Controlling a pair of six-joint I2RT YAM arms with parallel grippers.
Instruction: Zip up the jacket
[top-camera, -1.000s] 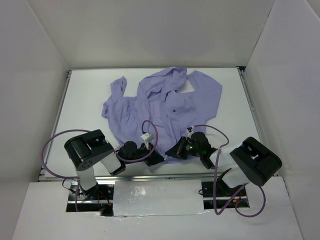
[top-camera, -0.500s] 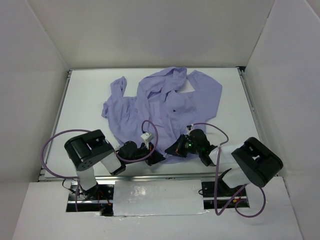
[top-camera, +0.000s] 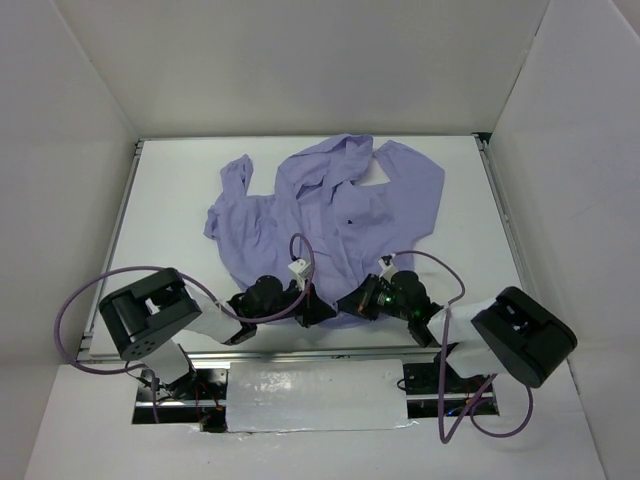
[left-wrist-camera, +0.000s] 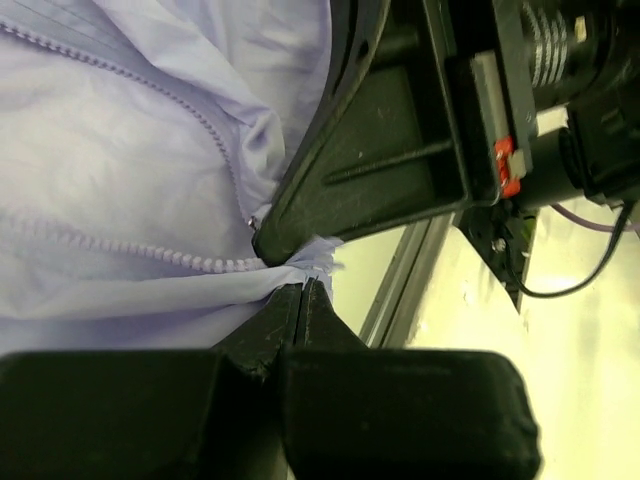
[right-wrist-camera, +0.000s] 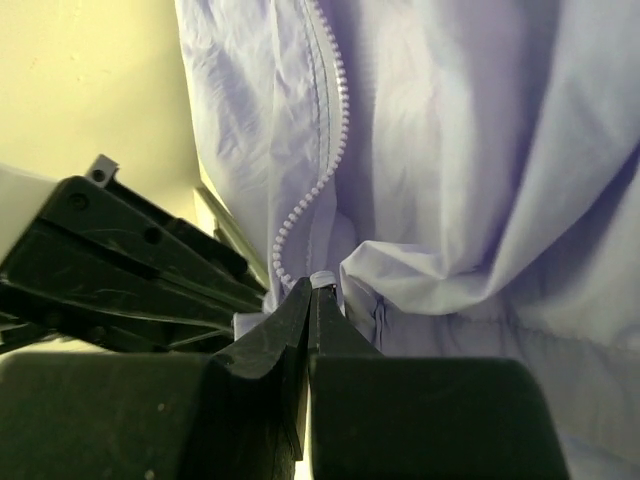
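Left gripper (left-wrist-camera: 303, 292) and right gripper (right-wrist-camera: 312, 292) both pinch jacket (top-camera: 330, 215) hem by table (top-camera: 170, 230) near edge; thin wrinkled lavender fabric, beaded zipper (right-wrist-camera: 343, 110).

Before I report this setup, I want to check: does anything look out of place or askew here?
Yes. The jacket lies crumpled and askew, its front open and zipper rows unjoined. The left hand and right hand, both shut, pinch its near hem close together.
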